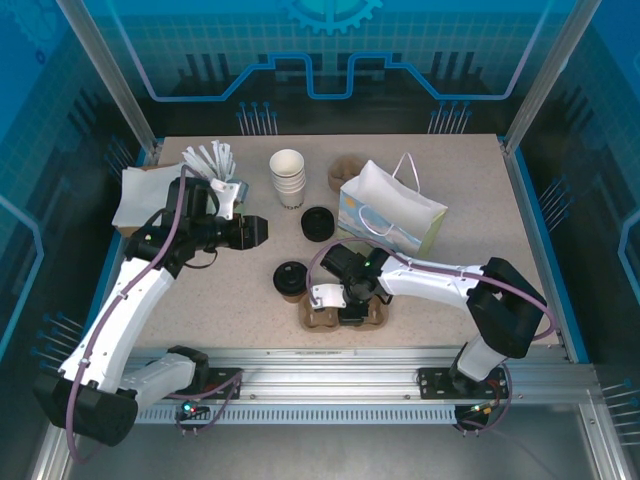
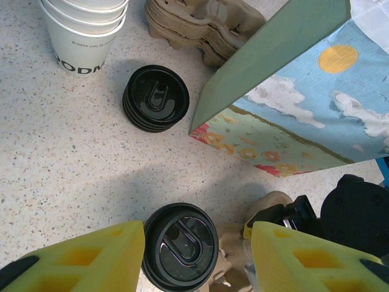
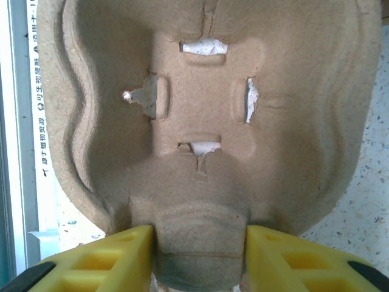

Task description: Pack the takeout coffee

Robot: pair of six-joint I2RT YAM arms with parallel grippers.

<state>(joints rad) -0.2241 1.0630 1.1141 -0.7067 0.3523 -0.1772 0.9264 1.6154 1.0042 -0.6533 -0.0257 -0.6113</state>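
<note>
Top view: the left gripper [image 1: 262,232] is held open, the takeout coffee [image 1: 291,278] lying apart ahead of its jaws; the right gripper [image 1: 352,308] is set on the pulp cup carrier [image 1: 310,320]. Left wrist: the coffee's black lid [image 2: 180,246] is seen between the parted fingers [image 2: 79,258], ungripped. Right wrist: a lobe of the carrier is between both pads [image 3: 91,258].

Speckled beige table [image 1: 480,190], blue printed walls [image 1: 330,60], alu frame [image 1: 108,70].
</note>
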